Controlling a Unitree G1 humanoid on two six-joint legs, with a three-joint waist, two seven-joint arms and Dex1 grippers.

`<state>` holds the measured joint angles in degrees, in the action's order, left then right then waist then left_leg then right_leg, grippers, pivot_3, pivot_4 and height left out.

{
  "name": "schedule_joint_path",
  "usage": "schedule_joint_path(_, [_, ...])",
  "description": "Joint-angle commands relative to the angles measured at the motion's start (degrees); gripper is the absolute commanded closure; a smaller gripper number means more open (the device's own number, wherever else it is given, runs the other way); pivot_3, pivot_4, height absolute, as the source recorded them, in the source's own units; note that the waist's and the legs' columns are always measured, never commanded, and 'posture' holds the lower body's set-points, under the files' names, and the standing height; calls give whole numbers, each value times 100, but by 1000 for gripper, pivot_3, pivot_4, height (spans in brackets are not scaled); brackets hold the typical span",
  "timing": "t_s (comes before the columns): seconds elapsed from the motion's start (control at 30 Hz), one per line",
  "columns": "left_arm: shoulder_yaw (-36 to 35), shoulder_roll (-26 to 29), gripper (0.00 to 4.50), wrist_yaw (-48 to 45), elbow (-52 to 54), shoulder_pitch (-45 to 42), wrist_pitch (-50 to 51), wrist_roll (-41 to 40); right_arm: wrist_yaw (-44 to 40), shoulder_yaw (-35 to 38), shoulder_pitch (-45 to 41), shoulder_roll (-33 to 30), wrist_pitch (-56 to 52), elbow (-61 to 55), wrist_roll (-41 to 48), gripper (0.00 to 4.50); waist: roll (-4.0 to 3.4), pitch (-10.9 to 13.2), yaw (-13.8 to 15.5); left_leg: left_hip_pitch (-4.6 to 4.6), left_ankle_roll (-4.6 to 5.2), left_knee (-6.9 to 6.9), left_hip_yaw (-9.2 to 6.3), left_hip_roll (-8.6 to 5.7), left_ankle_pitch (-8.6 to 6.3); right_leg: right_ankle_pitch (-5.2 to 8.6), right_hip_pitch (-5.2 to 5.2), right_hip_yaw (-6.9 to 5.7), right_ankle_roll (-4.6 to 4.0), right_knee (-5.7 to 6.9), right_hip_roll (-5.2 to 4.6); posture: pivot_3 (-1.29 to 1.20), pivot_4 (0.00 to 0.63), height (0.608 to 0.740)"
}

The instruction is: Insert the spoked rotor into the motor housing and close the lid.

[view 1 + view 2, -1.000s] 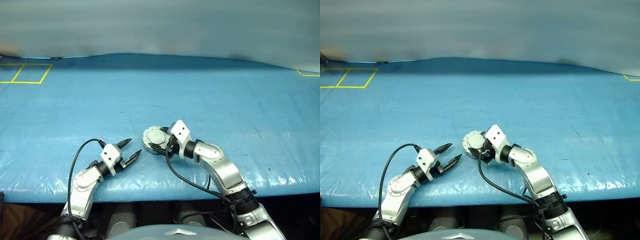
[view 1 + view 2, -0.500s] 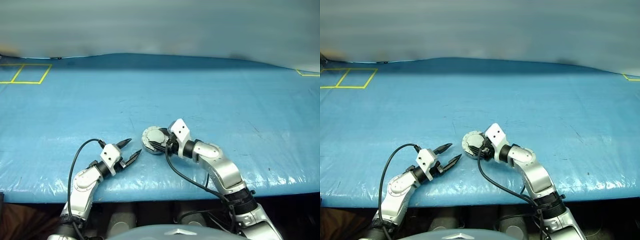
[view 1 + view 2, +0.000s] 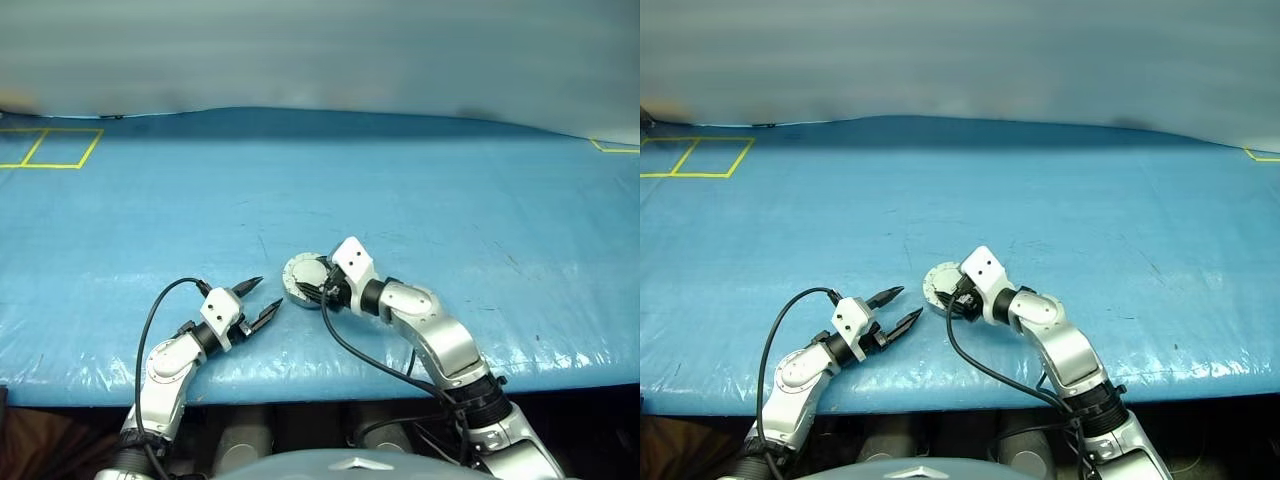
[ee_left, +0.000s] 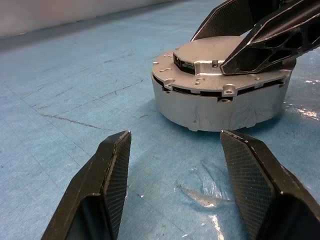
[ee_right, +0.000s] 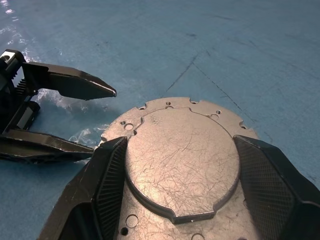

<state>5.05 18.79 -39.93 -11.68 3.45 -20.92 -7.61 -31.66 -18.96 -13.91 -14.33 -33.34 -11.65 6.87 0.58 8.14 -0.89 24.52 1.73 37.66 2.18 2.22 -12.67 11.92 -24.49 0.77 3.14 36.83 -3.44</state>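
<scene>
From the head cameras I see the motor housing (image 3: 303, 279) sitting on the blue table cover (image 3: 420, 190) near its front edge, with my right gripper (image 3: 316, 290) on top of it and my left gripper (image 3: 262, 301) just beside it, apart from it. In the left wrist view the lid (image 4: 215, 50) lies flat on the silver body, a thin dark seam showing under its rim, and the left fingers (image 4: 107, 172) stand spread and empty. In the right wrist view the right fingers (image 5: 107, 172) straddle the lid's raised centre plate, parted, gripping it as far as I can judge. I take the rotor to be inside and the closing step nearly done. Next I'd press evenly until the seam closes, then lift straight off.
</scene>
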Motion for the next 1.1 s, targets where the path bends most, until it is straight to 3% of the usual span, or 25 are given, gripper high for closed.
schedule_joint_path(0.03, [30,-8,1486,28,-27,43,-20,27,62,-107,-21,51,-192,81,-43,1479,0,0,-5,-1,0,0,0,4,0,0,0,0,0,0,0,0,150,740])
schedule_joint_path(0.33, [33,-35,1486,51,-16,66,-35,4,76,-310,-39,-57,-363,186,-241,1479,0,-5,-26,-8,-1,0,5,25,-1,2,2,0,3,0,0,0,150,740])
schedule_joint_path(0.7, [-223,-373,1486,78,422,-121,360,-773,144,-341,-41,-208,-414,313,-396,1479,7,-12,-27,-10,-3,1,9,29,-2,12,2,-4,20,0,-5,0,150,740])
schedule_joint_path(0.83, [-172,-306,2364,-78,578,-124,502,-863,153,-344,-38,-214,-417,314,-408,1479,7,-12,-29,-10,-3,1,9,29,-2,12,2,-4,20,-1,-5,0,150,740])
schedule_joint_path(1.03, [-18,-236,4432,-186,625,-149,564,-669,157,-367,-47,-226,-407,314,-433,1479,7,-12,-29,-10,-3,1,10,29,-2,13,2,-4,20,-1,-5,0,150,740])
schedule_joint_path(1.1, [48,-214,4470,-153,550,-189,562,-515,161,-364,-56,-230,-407,311,-437,1479,7,-12,-29,-10,-3,1,11,28,-2,13,2,-4,21,-1,-5,0,150,740])
